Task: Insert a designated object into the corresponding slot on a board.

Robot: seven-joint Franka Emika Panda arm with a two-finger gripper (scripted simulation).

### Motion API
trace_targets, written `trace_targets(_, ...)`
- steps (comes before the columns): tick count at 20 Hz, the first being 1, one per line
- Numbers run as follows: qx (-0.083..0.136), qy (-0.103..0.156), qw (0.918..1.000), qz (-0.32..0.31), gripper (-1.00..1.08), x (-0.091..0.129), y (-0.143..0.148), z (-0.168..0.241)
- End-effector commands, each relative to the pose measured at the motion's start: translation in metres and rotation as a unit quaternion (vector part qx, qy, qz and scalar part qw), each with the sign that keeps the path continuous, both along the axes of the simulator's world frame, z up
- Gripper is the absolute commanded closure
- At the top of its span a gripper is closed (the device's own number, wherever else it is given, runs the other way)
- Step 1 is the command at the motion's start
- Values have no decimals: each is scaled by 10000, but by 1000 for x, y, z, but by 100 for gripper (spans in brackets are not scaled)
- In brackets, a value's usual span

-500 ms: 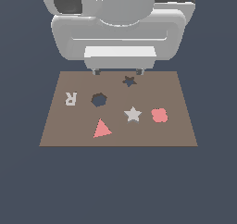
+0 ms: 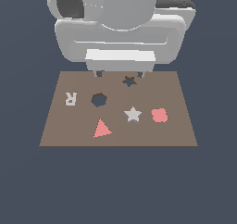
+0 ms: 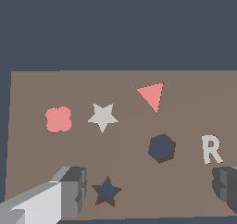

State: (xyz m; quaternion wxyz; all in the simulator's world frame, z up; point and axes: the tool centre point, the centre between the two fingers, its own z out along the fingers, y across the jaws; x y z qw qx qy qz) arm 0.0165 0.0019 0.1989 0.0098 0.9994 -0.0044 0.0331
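The arm's bulk hides most of the pincer (image 2: 119, 73) in the exterior view; in the wrist view its fingers (image 3: 69, 190) run off the frame edge.

Since half a second ago the arm's big white body has sunk a little in the exterior view and now covers slightly more of the board's (image 2: 60, 126) far edge. The fingers (image 2: 98, 73) poke out just below it, reaching nearer the star hole (image 2: 129, 81). None of the pieces lying on the board has shifted.
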Motion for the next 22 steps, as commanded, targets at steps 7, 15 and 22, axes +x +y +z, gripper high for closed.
trace_targets(7,27,32,9983,-586,-92,2,7,-18)
trace_targets(15,72,83,9875,-1572,-92,7,19,-49)
trace_targets(22,128,143,9619,-2727,-92,16,32,-86)
